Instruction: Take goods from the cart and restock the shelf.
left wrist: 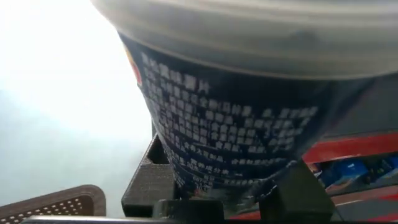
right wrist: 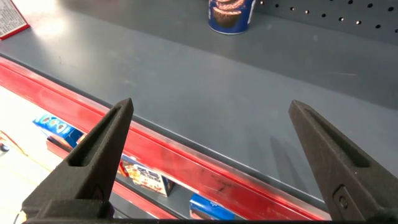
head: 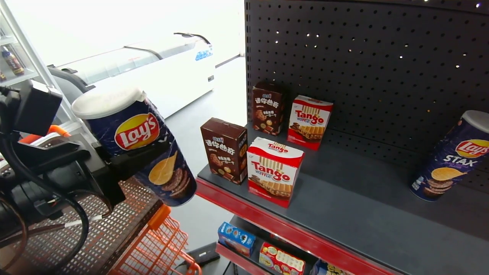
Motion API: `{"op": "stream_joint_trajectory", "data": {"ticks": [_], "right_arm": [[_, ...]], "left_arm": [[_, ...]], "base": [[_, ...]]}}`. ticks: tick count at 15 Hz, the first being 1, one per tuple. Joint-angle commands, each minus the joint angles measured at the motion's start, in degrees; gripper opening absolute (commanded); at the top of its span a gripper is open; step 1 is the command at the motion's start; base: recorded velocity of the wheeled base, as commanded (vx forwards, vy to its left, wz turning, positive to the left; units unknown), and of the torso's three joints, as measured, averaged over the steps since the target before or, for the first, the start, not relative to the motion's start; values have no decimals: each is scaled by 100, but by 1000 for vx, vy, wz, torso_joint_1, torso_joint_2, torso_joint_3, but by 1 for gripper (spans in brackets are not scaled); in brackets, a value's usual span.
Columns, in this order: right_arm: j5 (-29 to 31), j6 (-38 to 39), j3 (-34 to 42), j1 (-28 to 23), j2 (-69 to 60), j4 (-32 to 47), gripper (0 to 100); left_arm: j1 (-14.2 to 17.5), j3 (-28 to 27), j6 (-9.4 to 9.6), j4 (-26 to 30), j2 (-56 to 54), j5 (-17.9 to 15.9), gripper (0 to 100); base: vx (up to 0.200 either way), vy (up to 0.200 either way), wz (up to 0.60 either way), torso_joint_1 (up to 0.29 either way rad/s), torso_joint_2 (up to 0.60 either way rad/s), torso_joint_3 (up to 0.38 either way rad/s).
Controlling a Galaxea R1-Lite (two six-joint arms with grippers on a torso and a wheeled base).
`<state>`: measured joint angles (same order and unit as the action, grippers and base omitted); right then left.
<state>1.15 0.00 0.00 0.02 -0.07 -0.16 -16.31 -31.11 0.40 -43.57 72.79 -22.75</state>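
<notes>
My left gripper [head: 131, 158] is shut on a dark blue chip can [head: 137, 141] with a white lid, held tilted above the orange cart [head: 153, 244], left of the shelf. In the left wrist view the same chip can [left wrist: 236, 137] sits between the fingers [left wrist: 149, 186]. A second chip can [head: 450, 156] stands on the grey shelf [head: 363, 206] at the right, in front of the pegboard; its base [right wrist: 231, 15] shows far off in the right wrist view. My right gripper [right wrist: 217, 162] is open, hovering over the shelf's red front edge [right wrist: 186, 155] with nothing between its fingers.
Two brown cookie boxes [head: 225, 149] and two red-and-white wafer boxes [head: 274, 172] stand at the shelf's left end. Bare shelf lies between them and the standing can. A lower shelf holds small boxes [head: 237, 238]. A white chest freezer [head: 153, 72] stands behind.
</notes>
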Motion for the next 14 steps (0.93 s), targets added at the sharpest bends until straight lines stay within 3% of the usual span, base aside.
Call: {"op": "stream_joint_trajectory", "data": {"ticks": [1, 4, 7, 12, 14], "right_arm": [[0, 0, 0, 6, 7, -2, 100], [0, 0, 0, 6, 7, -2, 100], [0, 0, 0, 6, 7, -2, 100], [-9, -9, 0, 6, 7, -2, 100], [-9, -9, 0, 6, 7, 7, 100]], "left_arm": [[-83, 35, 4, -2, -63, -28, 0], [-74, -150, -5, 41, 104, -116, 0], [-127, -44, 13, -46, 104, -687, 0], [-883, 44, -14, 50, 16, -740, 0], [-900, 35, -31, 112, 7, -828, 0]], "base": [[0, 0, 0, 0, 0, 0], [0, 0, 0, 0, 0, 0], [0, 0, 0, 0, 0, 0], [0, 0, 0, 0, 0, 0], [0, 0, 0, 0, 0, 0]]}}
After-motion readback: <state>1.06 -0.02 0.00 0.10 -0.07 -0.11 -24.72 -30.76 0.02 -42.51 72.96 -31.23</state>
